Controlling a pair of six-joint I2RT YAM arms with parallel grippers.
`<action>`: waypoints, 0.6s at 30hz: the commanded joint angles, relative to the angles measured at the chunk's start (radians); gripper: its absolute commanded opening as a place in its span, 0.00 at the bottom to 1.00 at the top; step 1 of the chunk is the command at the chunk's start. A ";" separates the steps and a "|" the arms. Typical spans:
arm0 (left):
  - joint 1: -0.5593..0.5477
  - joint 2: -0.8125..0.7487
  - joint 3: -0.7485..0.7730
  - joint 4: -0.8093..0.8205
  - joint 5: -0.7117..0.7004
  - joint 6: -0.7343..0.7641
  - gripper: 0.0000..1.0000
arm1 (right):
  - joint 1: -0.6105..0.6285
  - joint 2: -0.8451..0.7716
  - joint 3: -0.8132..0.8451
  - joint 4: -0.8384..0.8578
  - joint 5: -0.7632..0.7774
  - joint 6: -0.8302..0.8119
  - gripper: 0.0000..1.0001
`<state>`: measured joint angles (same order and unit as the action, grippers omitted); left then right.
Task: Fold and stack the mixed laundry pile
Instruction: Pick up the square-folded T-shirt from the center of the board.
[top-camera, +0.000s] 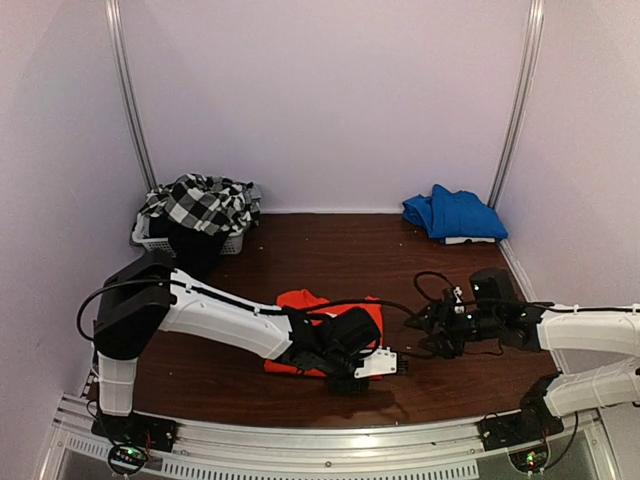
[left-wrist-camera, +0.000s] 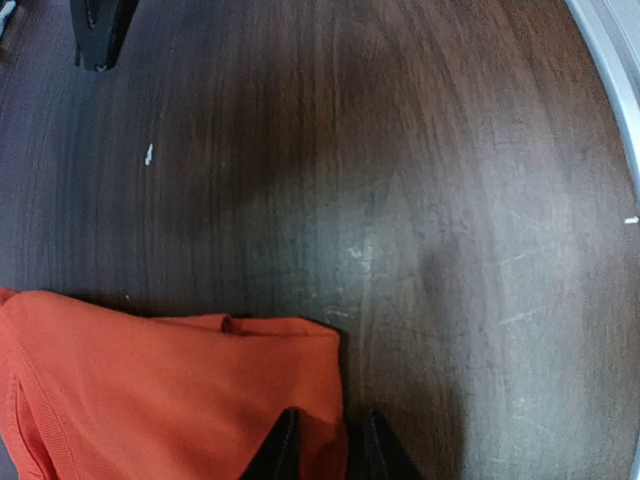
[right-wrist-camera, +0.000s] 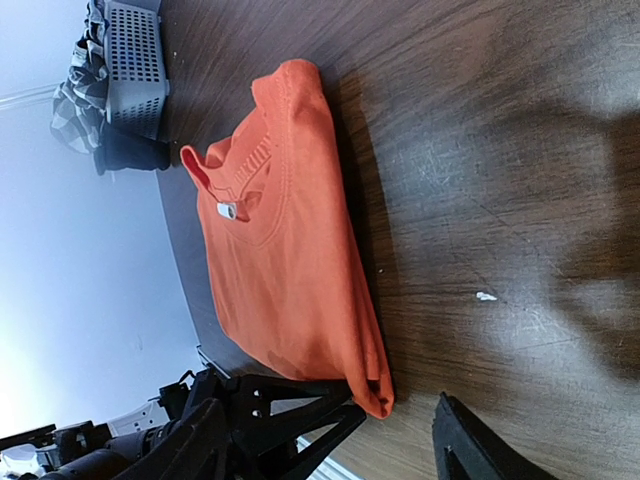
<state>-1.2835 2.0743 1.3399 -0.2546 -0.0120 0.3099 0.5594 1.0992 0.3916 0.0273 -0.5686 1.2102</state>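
well, the orange-red garment (right-wrist-camera: 290, 270) lies folded on the desk (top-camera: 330, 250), about midway across and toward the near edge, with its collar on the far side. the left pincer (left-wrist-camera: 330, 425) sits at the garment's near right corner. its jaws are partly open, with the cloth's edge between them but not yet gripped, and bare wood lies just right of that corner. the right pincer (top-camera: 428, 325) hovers to the right of the garment and apart from it, its jaws spread with nothing between them. at the far left a white basket (top-camera: 148, 240) holds the black-and-white checked garment (top-camera: 200, 205), and a black garment (top-camera: 195, 255) hangs over its front. a blue cloth (top-camera: 455, 215) sits folded at the far right, well apart from the rest.
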 joint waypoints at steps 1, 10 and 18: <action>0.009 0.060 0.011 0.040 -0.045 -0.015 0.22 | 0.014 0.036 -0.016 0.072 -0.005 0.021 0.71; 0.076 -0.074 0.002 0.107 0.148 -0.128 0.00 | 0.071 0.204 0.008 0.249 -0.039 0.056 0.77; 0.084 -0.112 0.001 0.097 0.168 -0.122 0.00 | 0.130 0.402 0.049 0.499 -0.043 0.167 0.79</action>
<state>-1.1976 2.0033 1.3460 -0.1982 0.1131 0.1993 0.6643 1.4315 0.3965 0.3420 -0.6098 1.3033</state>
